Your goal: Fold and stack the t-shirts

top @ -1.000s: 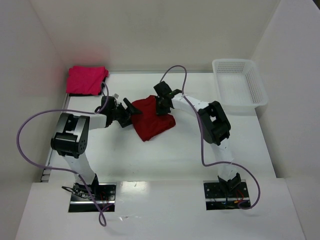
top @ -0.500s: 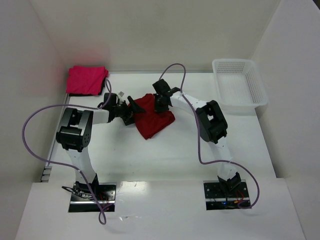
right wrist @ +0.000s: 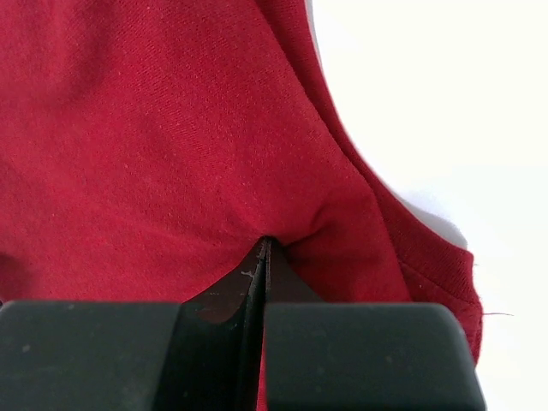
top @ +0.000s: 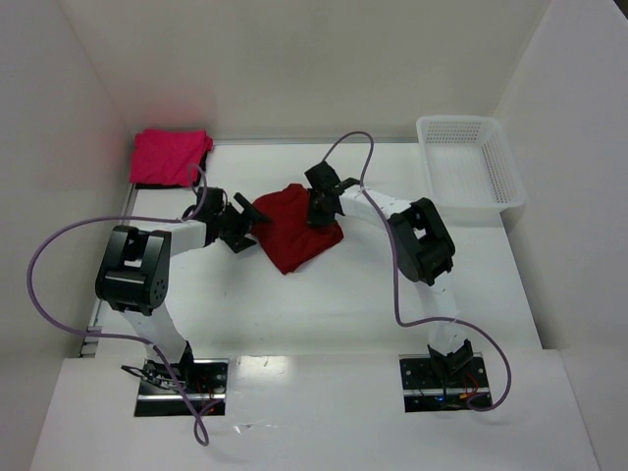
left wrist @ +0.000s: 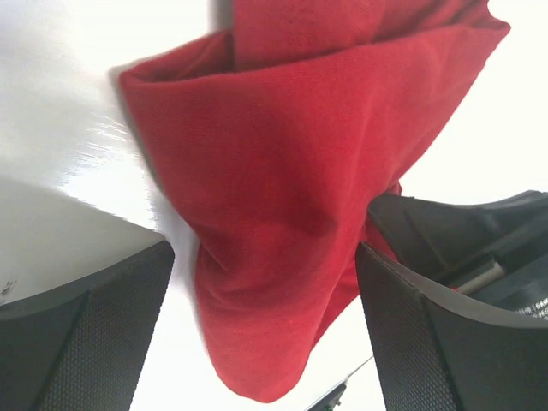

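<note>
A bunched dark crimson t-shirt [top: 292, 240] lies mid-table. My right gripper [top: 319, 210] is shut on a pinch of its cloth at the far right side; in the right wrist view the fabric [right wrist: 171, 128] puckers at the closed fingertips [right wrist: 265, 248]. At the shirt's left edge my left gripper [top: 245, 222] is open. In the left wrist view a hanging fold of red cloth [left wrist: 291, 171] sits between the wide-apart fingers [left wrist: 86, 342] without being squeezed. The folded magenta-pink t-shirt [top: 169, 157] rests in the far left corner.
A white mesh basket [top: 471, 167] stands at the far right with nothing showing in it. White walls close in the table at the back and on both sides. Purple cables loop off both arms.
The left arm shifted, its gripper nudging toward the shirt and back, staying open. The crimson shirt stayed about where it was. The right gripper kept its pinch.
</note>
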Controlling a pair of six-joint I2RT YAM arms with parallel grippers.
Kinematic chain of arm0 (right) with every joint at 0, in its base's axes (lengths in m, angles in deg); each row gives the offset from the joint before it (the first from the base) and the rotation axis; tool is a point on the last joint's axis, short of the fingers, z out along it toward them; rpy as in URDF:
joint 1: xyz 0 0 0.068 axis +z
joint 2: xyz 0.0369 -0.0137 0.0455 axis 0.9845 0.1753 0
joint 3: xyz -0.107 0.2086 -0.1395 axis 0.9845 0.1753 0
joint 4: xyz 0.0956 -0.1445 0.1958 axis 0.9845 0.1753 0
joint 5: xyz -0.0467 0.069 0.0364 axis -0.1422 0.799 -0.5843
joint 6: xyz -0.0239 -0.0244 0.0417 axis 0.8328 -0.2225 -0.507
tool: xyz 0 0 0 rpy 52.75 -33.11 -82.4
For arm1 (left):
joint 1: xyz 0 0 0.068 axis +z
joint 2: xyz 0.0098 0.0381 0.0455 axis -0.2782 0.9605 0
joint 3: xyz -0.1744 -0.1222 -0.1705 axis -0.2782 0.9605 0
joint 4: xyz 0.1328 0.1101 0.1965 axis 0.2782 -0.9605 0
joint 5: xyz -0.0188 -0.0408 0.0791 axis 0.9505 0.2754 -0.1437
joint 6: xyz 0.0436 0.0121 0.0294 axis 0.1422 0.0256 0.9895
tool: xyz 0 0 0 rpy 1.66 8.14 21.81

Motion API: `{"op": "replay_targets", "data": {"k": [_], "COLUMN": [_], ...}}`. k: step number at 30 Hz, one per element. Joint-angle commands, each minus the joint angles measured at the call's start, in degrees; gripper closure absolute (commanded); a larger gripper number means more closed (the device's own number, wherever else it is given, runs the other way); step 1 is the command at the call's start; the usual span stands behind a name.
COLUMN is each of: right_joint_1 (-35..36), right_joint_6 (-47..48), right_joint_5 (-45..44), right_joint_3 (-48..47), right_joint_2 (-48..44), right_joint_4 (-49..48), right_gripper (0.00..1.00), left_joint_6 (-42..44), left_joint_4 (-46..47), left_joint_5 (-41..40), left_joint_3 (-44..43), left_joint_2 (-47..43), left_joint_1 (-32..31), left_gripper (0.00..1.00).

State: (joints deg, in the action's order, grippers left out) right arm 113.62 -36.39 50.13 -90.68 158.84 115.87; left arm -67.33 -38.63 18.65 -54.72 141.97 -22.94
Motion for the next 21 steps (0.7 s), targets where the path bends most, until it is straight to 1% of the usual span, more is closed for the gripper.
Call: {"op": "replay_targets", "data": {"k": [1,4,6,9,10,11,13,14,15,17,18,19,21], "right_joint_1": [0.1,0.1,0.1,0.1,0.1,0.1,0.1,0.1,0.1,0.1,0.1,0.1,0.1], "right_joint_6": [-0.4,-0.4,0.2,0.7,0.7,0.7,0.7,0.7,0.7,0.7,0.7,0.7,0.7], "right_joint_5": [-2.0,-2.0,-2.6,-2.6,-2.6,-2.6,-2.6,-2.6,-2.6,-2.0,-2.0,-2.0,-2.0], "right_joint_3": [6.0,8.1,8.1,6.9,6.9,6.9,6.9,6.9,6.9,6.9,6.9,6.9,6.9], "right_joint_2": [-0.1,-2.6,-3.1,-3.1,-3.1,-3.1,-3.1,-3.1,-3.1,-3.1,-3.1,-3.1,-3.1], "right_joint_4": [7.3,4.8,4.8,4.3,4.8,4.8,4.8,4.8,4.3,4.3,4.3,4.3,4.3], "right_gripper": [1.0,1.0,1.0,1.0,1.0,1.0,1.0,1.0,1.0,1.0,1.0,1.0,1.0], "left_joint_6": [0.5,0.5,1.2,1.7,1.7,1.7,2.2,3.1,3.8,5.0,5.7,6.4,6.4], "left_joint_4": [-6.4,-6.7,-6.7,-5.4,-5.4,-4.7,-4.7,-4.0,-4.0,-4.0,-4.5,-4.6,-4.6], "left_joint_5": [-7.3,-8.7,-8.7,-7.6,-6.9,-6.9,-5.5,-4.4,-4.4,-3.0,-3.0,-3.0,-3.0], "left_joint_3": [2.2,2.9,2.2,2.2,1.5,1.5,1.5,0.8,0.1,-0.8,-1.5,-2.1,-2.6], "left_joint_2": [1.1,0.4,1.4,2.9,3.6,3.6,5.1,5.1,5.9,6.7,7.3,7.3,7.3], "left_joint_1": [0.4,0.9,0.9,0.9,0.9,0.9,0.9,0.9,0.9,0.9,0.9,0.9,0.9], "left_gripper": [0.05,0.13,0.24,0.35,0.47,0.51,0.53,0.58,0.6,0.6,0.52,0.47,0.32]}}
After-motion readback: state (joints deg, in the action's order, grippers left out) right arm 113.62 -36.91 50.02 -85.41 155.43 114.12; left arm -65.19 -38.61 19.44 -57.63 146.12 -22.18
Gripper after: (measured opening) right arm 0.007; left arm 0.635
